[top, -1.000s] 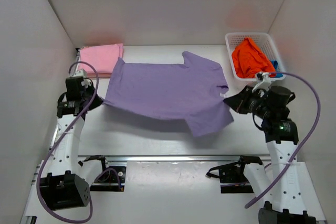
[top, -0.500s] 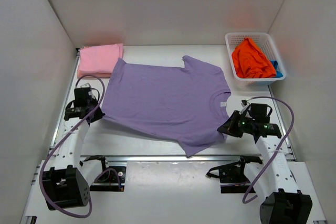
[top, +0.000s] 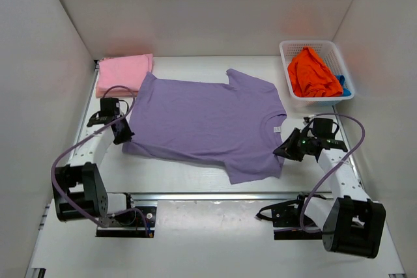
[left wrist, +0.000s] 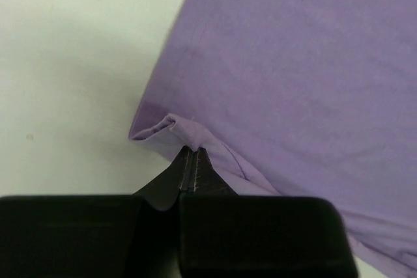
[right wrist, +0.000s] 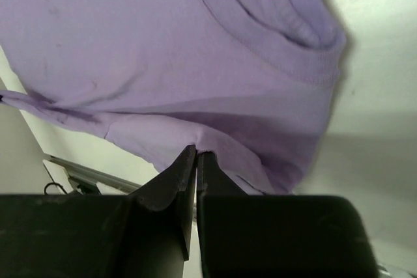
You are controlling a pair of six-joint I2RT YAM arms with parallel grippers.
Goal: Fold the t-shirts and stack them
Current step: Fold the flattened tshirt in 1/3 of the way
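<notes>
My left gripper is clamped on a bunched hem corner of the purple t-shirt, at the garment's 8 o'clock. My right gripper is pinched on its edge just beside the collar, at about 4 o'clock. The shirt lies spread across the middle of the table. A folded pink t-shirt sits at 10 o'clock, just beside the purple one. At 2 o'clock a white basket holds the orange t-shirt, with the blue t-shirt peeking out at its 4 o'clock.

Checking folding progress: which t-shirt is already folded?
The pink t-shirt, a rectangle far left. The purple t-shirt lies spread out; the orange t-shirt and blue t-shirt sit bunched in the basket.
</notes>
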